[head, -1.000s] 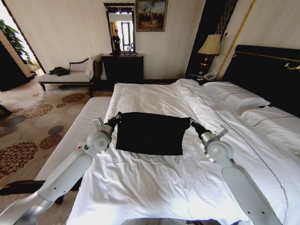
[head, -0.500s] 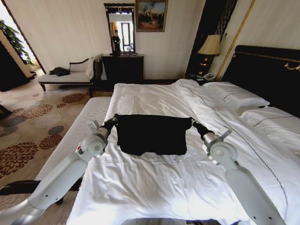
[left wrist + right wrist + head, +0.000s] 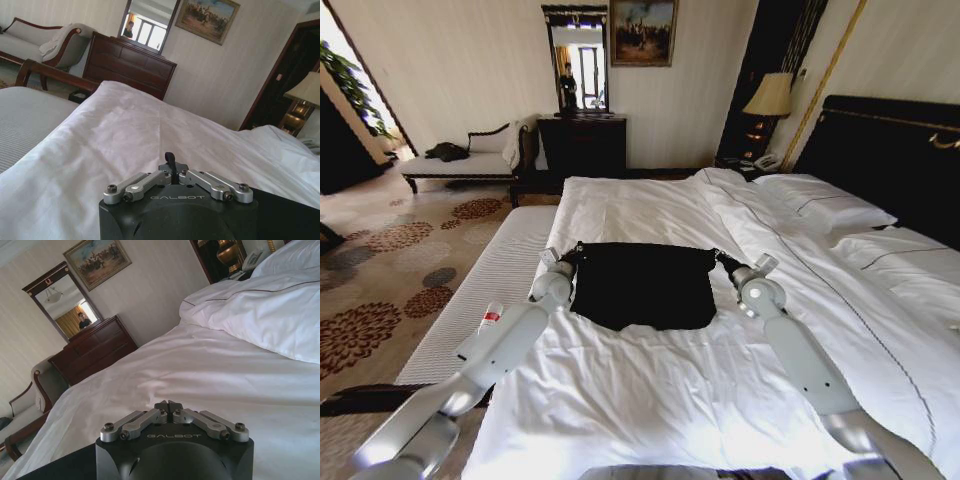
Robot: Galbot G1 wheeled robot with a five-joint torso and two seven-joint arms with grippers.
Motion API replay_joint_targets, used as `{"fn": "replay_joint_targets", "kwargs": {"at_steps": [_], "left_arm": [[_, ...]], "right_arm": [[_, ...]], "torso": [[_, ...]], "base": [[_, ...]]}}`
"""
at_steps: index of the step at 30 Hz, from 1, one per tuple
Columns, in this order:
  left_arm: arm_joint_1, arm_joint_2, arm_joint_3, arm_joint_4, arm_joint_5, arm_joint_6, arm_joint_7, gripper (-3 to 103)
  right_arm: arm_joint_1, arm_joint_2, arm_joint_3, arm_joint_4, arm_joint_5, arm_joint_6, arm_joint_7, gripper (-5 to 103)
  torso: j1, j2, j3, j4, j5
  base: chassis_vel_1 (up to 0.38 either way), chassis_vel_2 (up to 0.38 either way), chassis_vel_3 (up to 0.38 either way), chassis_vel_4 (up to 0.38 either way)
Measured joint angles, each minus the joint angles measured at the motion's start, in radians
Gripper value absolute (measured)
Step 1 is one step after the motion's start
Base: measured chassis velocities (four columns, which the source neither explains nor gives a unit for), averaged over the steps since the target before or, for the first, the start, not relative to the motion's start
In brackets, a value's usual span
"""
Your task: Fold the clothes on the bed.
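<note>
The clothes [image 3: 645, 285], a black top, hang stretched between my two grippers over the white bed [image 3: 650, 400], near its middle. My left gripper [image 3: 571, 250] sits at the top's far left corner. In the left wrist view that gripper [image 3: 171, 162] is shut, with a strip of black cloth pinched between its fingertips and more of the clothes [image 3: 287, 210] beside it. At the far right corner, my right gripper [image 3: 719, 257] is shut on the fabric edge. The right wrist view shows this gripper [image 3: 168, 405] closed, with the clothes [image 3: 60, 467] trailing beside it.
White pillows [image 3: 825, 205] and a dark headboard [image 3: 890, 150] lie to the right. A grey striped mattress edge [image 3: 490, 280] runs along the bed's left side. Beyond the bed stand a dark dresser [image 3: 582, 145], a chaise [image 3: 460, 160] and a lamp [image 3: 770, 97].
Both arms have stretched forward across the bed, carrying the held edge of the black top away from me. The top now hangs narrower and farther up the bed.
</note>
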Motion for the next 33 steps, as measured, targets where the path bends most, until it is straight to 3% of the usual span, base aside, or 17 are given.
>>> {"fn": "replay_joint_targets", "kwargs": {"at_steps": [5,12,14,20,23,27,29,33], "left_arm": [[-0.017,-0.069,0.0,0.114,0.071,-0.031,0.051,2],[0.016,-0.081,-0.019,0.118,0.107,-0.065,0.073,2],[0.051,-0.074,-0.024,0.107,0.127,-0.145,0.083,2],[0.106,-0.061,-0.034,0.081,0.151,-0.222,0.092,2],[0.154,-0.042,-0.034,0.067,0.193,-0.31,0.113,2],[0.192,-0.034,-0.035,0.056,0.221,-0.347,0.128,2],[0.239,-0.03,-0.025,0.047,0.273,-0.424,0.135,2],[0.27,-0.026,-0.022,0.029,0.307,-0.454,0.135,2]], "right_arm": [[0.035,0.034,-0.02,-0.096,-0.055,0.049,-0.051,0],[0.007,0.048,-0.008,-0.098,-0.097,0.102,-0.111,0],[-0.032,0.056,-0.003,-0.107,-0.181,0.199,-0.178,0],[-0.098,0.09,0.014,-0.107,-0.261,0.295,-0.221,0],[-0.172,0.117,0.027,-0.094,-0.351,0.369,-0.239,0],[-0.219,0.134,0.032,-0.092,-0.413,0.414,-0.251,0],[-0.291,0.141,0.048,-0.071,-0.483,0.462,-0.271,0],[-0.326,0.136,0.06,-0.044,-0.513,0.477,-0.275,0]], "torso": [[0.0,0.0,0.0,0.0004,-0.0003],[0.0,0.0,0.0,0.0004,-0.0002],[0.0,0.0,0.0,0.0002,-0.0004],[0.0,0.0,0.0,0.0005,-0.0004],[0.0,0.0,0.0,0.0003,-0.0002],[0.0,0.0,0.0,0.0006,-0.0003],[0.0,0.0,0.0,0.0001,-0.0004],[0.0,0.0,0.0,0.0006,-0.0002]], "base": [[0.0,0.0,0.0,0.0],[0.0,0.0,0.0,0.0],[0.0,0.0,0.0,0.0],[0.0,0.0,0.0,0.0],[0.0,0.0,0.0,0.0],[0.0,0.0,0.0,0.0],[0.0,0.0,0.0,0.0],[0.0,0.0,0.0,0.0]]}}
